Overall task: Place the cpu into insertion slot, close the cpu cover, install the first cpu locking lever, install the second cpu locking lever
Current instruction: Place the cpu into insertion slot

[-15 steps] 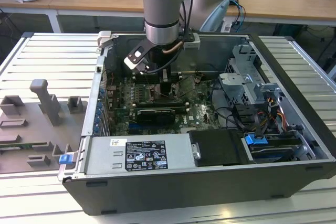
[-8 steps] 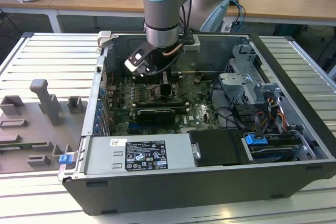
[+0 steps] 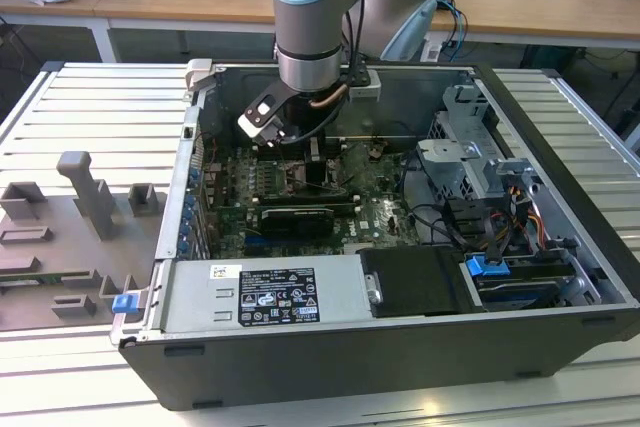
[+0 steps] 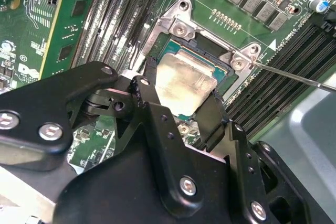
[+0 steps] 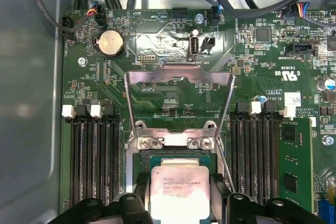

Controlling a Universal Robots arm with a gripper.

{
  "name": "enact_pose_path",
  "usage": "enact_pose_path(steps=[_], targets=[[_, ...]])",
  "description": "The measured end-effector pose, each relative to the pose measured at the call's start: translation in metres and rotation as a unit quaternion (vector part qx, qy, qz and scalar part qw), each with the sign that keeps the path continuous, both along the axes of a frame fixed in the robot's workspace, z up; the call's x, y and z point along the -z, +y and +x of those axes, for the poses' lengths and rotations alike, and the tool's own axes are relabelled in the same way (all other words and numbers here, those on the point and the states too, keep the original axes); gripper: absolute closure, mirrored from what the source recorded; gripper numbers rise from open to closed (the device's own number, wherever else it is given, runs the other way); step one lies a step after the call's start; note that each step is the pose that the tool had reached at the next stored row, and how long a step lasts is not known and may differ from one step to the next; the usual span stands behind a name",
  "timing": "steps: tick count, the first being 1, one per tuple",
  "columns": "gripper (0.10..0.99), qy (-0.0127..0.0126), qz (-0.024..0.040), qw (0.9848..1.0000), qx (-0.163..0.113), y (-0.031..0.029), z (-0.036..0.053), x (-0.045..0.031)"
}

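open computer case (image 3: 330, 367) lying on a slatted table (image 3: 80, 387), across the centre and lower part of the exterior view. grey fixture blocks (image 3: 85, 192) stand on the table at the exterior view's left. the robot arm (image 3: 310, 17) enters at the upper centre of the frame and reaches into the case. its gripper (image 3: 318, 169) is low over the green motherboard (image 3: 300, 192), above the labelled power supply (image 3: 265, 297) in the frame and to the exterior view's left of the drive cage (image 3: 470, 152).

in both wrist views the black fingers (image 4: 212, 121) stand on two opposite edges of the cpu (image 4: 184, 77) — set narrow and closed on the chip, with no gap visible at either edge. the cpu, pale silver-beige face up, lies within the silver rim of the insertion slot (image 4: 176, 24). whether it is fully seated or held just above the socket floor cannot be told.

in the first wrist view the cpu cover (image 5: 178, 75) is swung open — its windowed frame is raised away from the slot, hinged along the slot edge farthest from the fingers, and the board shows through the window. black memory slots (image 5: 94, 156) flank the socket on both sides, and a green memory module (image 5: 294, 171) fills one slot. a coin cell (image 5: 111, 43) sits beyond the cover. in the second wrist view a thin wire lever (image 4: 294, 74) runs out from a corner of the slot's rim.
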State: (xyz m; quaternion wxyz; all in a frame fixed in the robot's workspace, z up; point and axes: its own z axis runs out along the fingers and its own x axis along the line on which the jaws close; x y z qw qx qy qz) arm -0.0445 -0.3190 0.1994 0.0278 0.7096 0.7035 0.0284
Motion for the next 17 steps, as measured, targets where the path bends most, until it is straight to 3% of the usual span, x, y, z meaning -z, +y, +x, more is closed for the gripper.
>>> enact_pose_path(steps=[1,2,7,14,16,17], targets=[[0.533,0.0001,-0.0002,1.0,0.0,0.0004,0.0,0.0001],[0.467,0.0001,-0.0001,1.0,0.0,0.0007,0.0001,0.0004],[0.467,0.0001,-0.0002,1.0,0.0,0.001,0.0001,0.0003],[0.467,0.0003,-0.0002,1.0,0.0,0.001,0.0,-0.0085],[0.549,0.0013,-0.0002,1.0,0.001,0.001,0.0002,-0.0108],[0.549,0.0019,-0.0001,1.0,0.001,0.001,0.0003,-0.011]])
